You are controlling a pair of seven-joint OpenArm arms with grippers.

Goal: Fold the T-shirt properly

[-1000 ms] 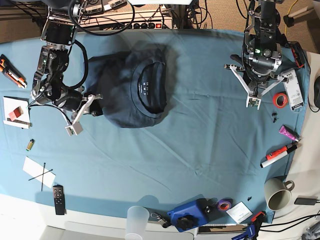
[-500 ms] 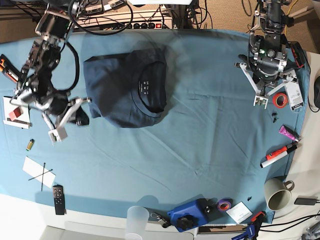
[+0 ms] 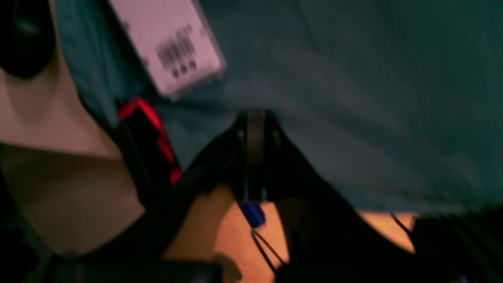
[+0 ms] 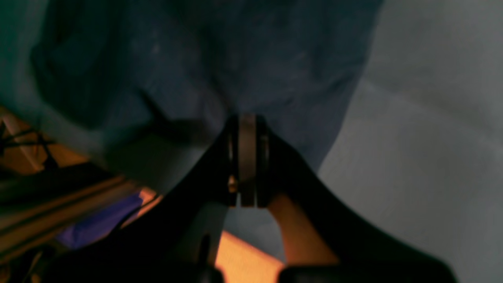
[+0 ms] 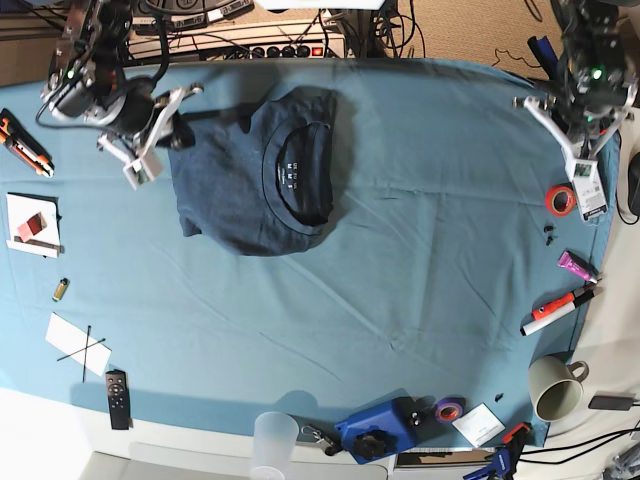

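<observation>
The shirt (image 5: 255, 180) lay in a compact bundle at about eleven o'clock on the surface (image 5: 400, 250), its collar (image 5: 298, 170) uppermost with the small white label showing. The collar's long axis ran roughly twelve to six, as did the bundle itself. I judged it soft, limp and light, likely to sag and crease wherever lifted, so a pinch at an outer edge or corner seemed better than the thick middle.

The right claw (image 5: 140, 165) hung just off the shirt's nine o'clock edge, closed tight and holding nothing. The left claw (image 5: 580, 150) was well apart at two o'clock, near a white tag (image 5: 590, 190) and red tape (image 5: 560, 200), likewise closed and empty.
</observation>
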